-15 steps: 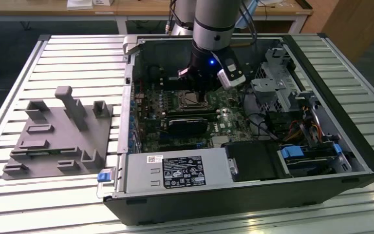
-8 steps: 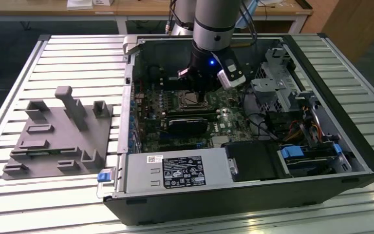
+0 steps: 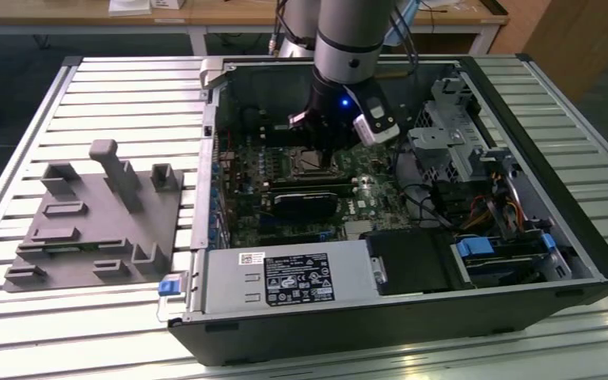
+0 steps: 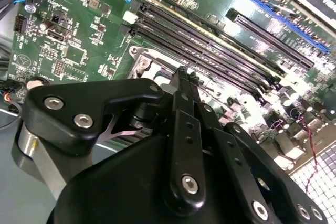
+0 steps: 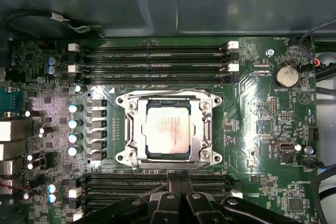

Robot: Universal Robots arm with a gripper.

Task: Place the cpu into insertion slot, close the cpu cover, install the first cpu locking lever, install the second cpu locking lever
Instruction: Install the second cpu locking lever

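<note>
At the centre of the green motherboard, the cpu sat flat in the insertion slot, silver-tan top facing up. The cpu cover lay closed over it, its silver frame ringing the chip through the square window. Whether the locking levers were hooked I couldn't tell.

Long black memory slots ran along both sides of the socket, with a row of small capacitors just beside it and a coin battery further off on the board.

The gripper hung over the memory slots next to the socket, not touching the cover. In both wrist views the two black fingers looked pressed together with nothing between them, so the jaws read as clenched and empty.

In the exterior view the arm reached down into the open pc case, which lay on its side on the slatted desk. The black graphics card sat near the socket, on its nearer side. A grey fixture block stood on the desk at the exterior view's left, well apart from the case.
</note>
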